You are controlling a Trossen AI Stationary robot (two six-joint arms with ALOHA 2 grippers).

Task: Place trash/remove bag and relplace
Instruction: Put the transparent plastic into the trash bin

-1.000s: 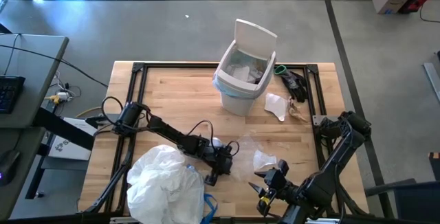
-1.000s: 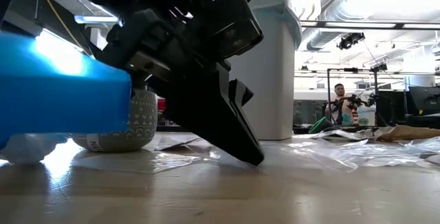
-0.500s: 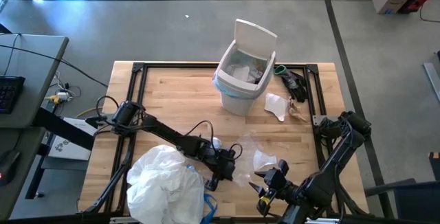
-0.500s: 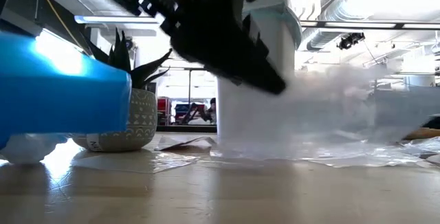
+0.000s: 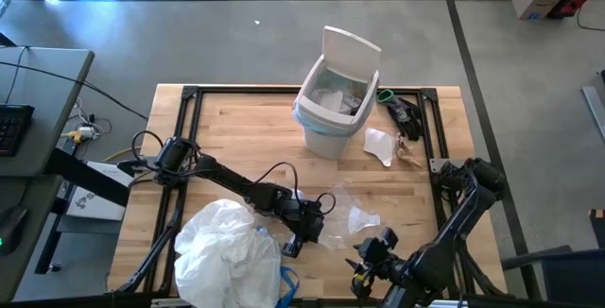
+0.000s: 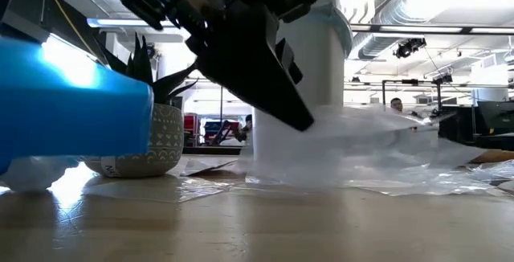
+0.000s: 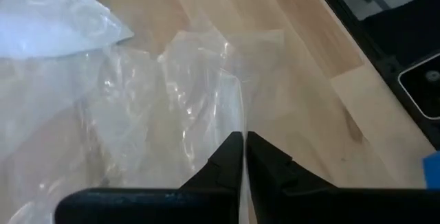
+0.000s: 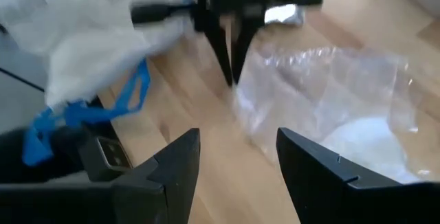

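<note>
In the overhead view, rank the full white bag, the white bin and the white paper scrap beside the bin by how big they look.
1. Full white bag
2. White bin
3. White paper scrap

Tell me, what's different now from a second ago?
The left gripper has pinched shut on the clear wrapper and lifted it off the table; a second ago its fingers touched the wood. The right gripper pulled back slightly, open. The bin, the white bag and the paper scrap stayed put.
</note>
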